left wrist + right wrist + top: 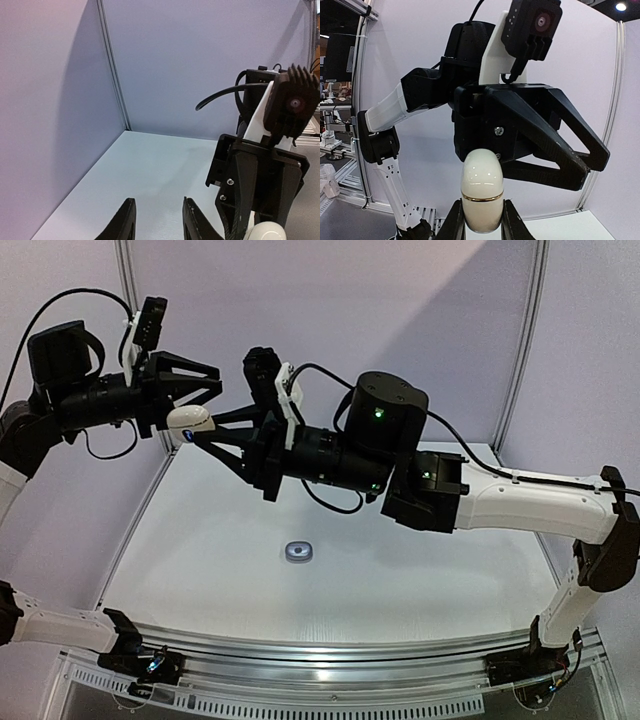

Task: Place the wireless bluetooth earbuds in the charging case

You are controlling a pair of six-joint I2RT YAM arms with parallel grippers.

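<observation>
My right gripper [195, 422] is shut on a white egg-shaped charging case [189, 419] with a thin gold seam, closed, held high above the table. In the right wrist view the case [480, 192] stands upright between my fingers [456, 220]. My left gripper [218, 381] is open and empty, just behind and above the case, its jaws pointing right, past it. In the left wrist view its fingers [127, 220] are spread over bare table, and the case's edge [265, 231] shows at bottom right. No earbuds can be made out.
A small round dark grey object with a silvery top [298, 552] lies alone on the white table [420, 570]; I cannot tell if it is a case. Pale walls close off the back and left. An aluminium rail [330, 655] runs along the near edge.
</observation>
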